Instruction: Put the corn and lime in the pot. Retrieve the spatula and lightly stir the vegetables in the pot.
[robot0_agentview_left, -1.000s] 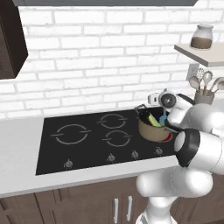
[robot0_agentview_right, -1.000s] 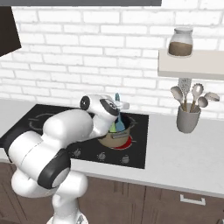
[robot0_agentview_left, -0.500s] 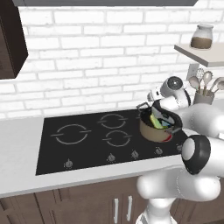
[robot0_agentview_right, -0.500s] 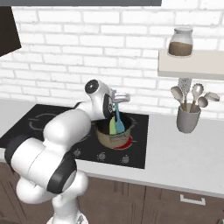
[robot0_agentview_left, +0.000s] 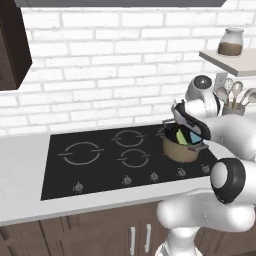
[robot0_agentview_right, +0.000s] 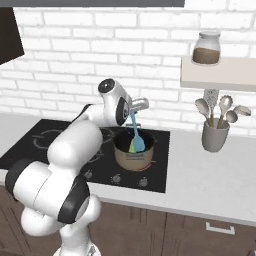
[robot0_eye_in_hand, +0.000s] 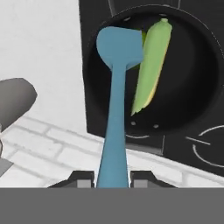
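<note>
pot (robot0_eye_in_hand: 192, 92) sits on the right front part of the black cooktop (robot0_agentview_left: 100, 170), and my gripper (robot0_eye_in_hand: 113, 178) hangs over it, fingers clamped narrow on the handle of the spatula (robot0_eye_in_hand: 116, 100). one spatula, light blue, its blade down inside the pot's black interior. one corn (robot0_eye_in_hand: 151, 65) lies in the pot too, just beside the blade, mostly green husk with a thin yellow edge showing. a sliver of bright green peeks out at the blade's edge between blade and corn; i cannot tell whether that is the lime.

from the right base view the spatula (robot0_agentview_right: 135, 132) stands nearly upright, its blade end inside the pot (robot0_agentview_right: 132, 159). from the left base view the pot (robot0_agentview_left: 181, 150) shows its tan wall, with yellow-green and blue visible in its mouth.

second container: one grey cup (robot0_agentview_right: 215, 136) on the counter (robot0_agentview_right: 210, 185) to the right, well apart from the pot, holding several grey metal utensils; i count four spoon heads and a whisk. third: one glass jar (robot0_agentview_right: 206, 48) on the shelf (robot0_agentview_right: 220, 79) above, with brown contents.
</note>
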